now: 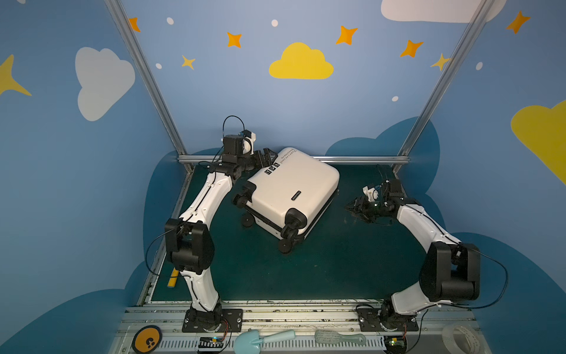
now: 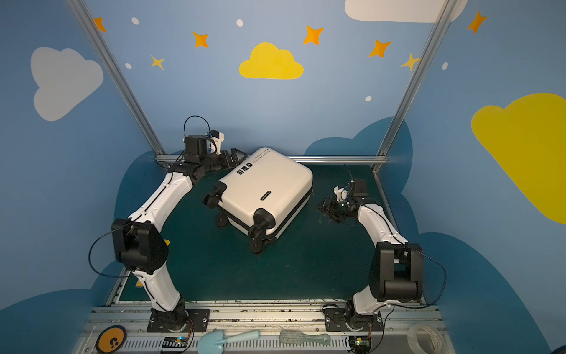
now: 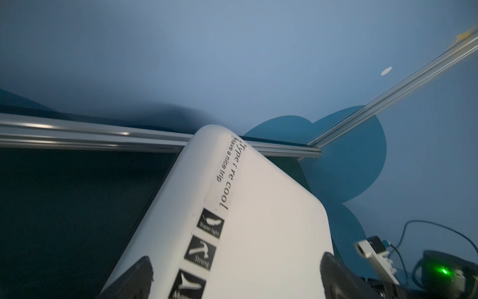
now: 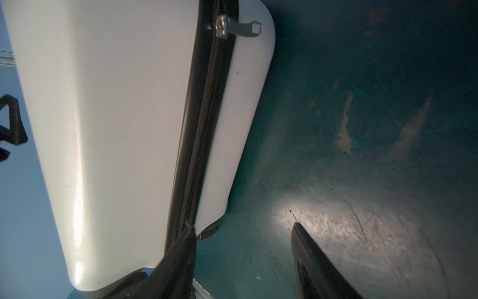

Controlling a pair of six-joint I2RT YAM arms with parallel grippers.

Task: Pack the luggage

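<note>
Left gripper (image 1: pixel 269 155) wide open, jaws straddling the suitcase (image 1: pixel 291 187) far-left corner by stickers (image 3: pixel 204 248) "Super light", "Strong". Shell text: "Have a nice trip". Suitcase lies closed mid-mat (image 1: pixel 337 260), back rail (image 1: pixel 352 158) just behind it. Right gripper (image 1: pixel 355 210) jaws apart, empty, just right of its zipper (image 4: pixel 207 103) side. Bare mat in front.

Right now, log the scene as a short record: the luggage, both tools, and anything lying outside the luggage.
luggage: white suitcase, closed, lying on the green table
left tool: open, at the suitcase's sticker corner; touch unclear
right tool: open, empty, low over the table beside the zipper side
outside the suitcase: blue toy shovel, hairbrush, tape roll, all by the arm bases; yellow object on the mat, partly hidden by the left arm
</note>
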